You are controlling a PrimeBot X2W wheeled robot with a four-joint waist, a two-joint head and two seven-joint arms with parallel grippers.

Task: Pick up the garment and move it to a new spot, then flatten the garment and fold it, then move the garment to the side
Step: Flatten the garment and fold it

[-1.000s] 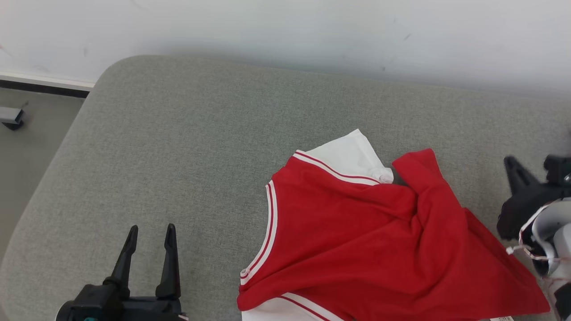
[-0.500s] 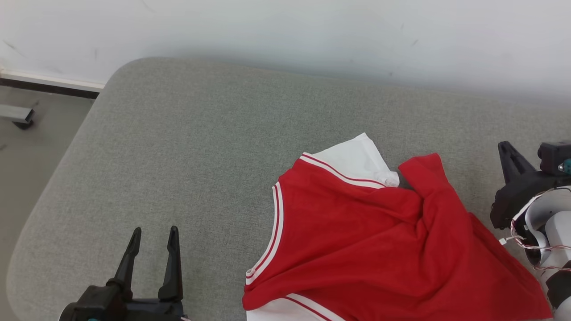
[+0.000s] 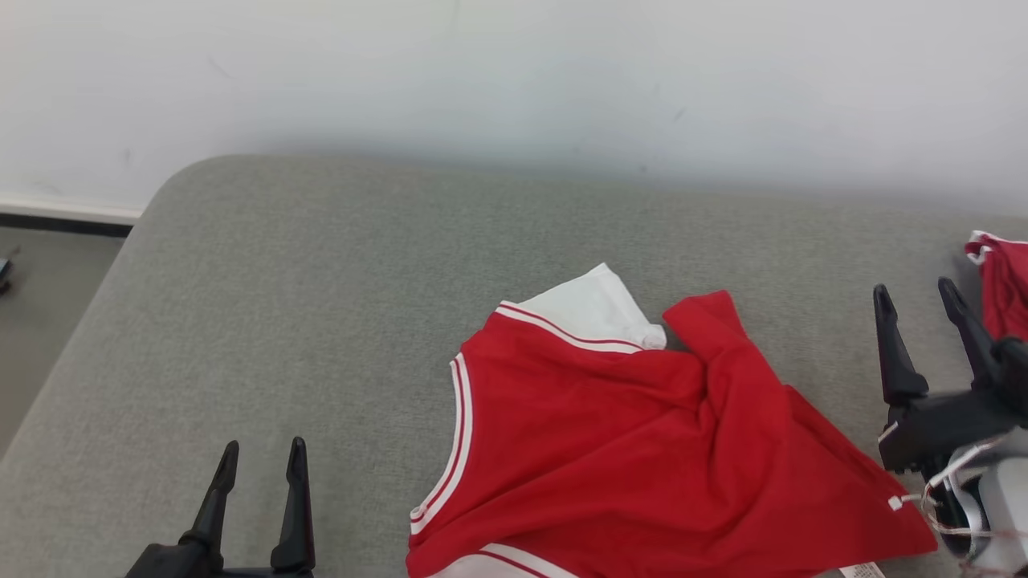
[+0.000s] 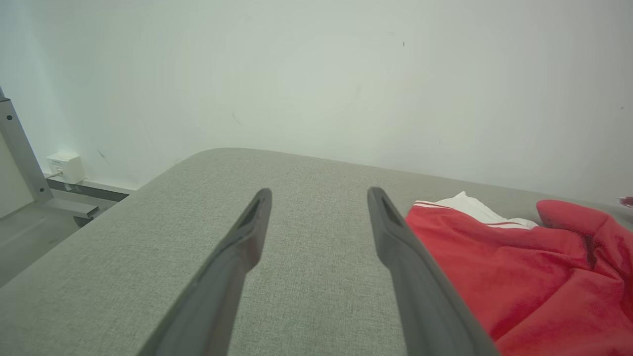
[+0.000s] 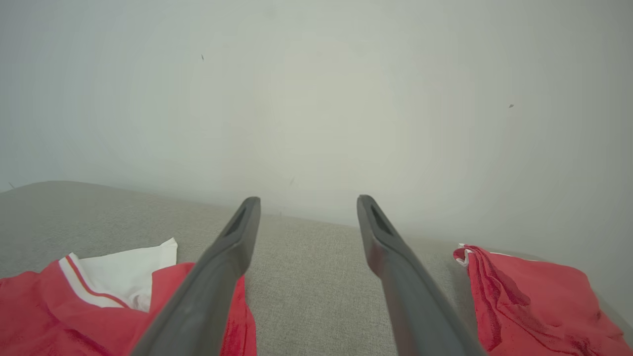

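The garment (image 3: 626,449) is a red sleeveless jersey with white striped trim, lying rumpled on the grey padded surface (image 3: 321,281), part of its white inside turned up at the far edge. My left gripper (image 3: 265,444) is open above bare fabric to the garment's left, holding nothing. My right gripper (image 3: 914,287) is open too, just off the garment's right edge, fingers pointing at the wall. The left wrist view has the open left gripper (image 4: 319,192) with the garment (image 4: 519,267) to its right. The right wrist view has the open right gripper (image 5: 307,199) with the garment (image 5: 59,316) at lower left.
A second red cloth (image 3: 1004,289) with white trim lies bunched at the surface's far right, also seen as the red cloth (image 5: 524,296) in the right wrist view. A pale wall (image 3: 514,80) runs along the back. The surface rounds off at the left above the floor (image 3: 48,281).
The head camera has shifted, so the whole picture sits differently. My right gripper has turned slightly, its fingers still pointing up the view, now plainly apart. The garment lies as before.
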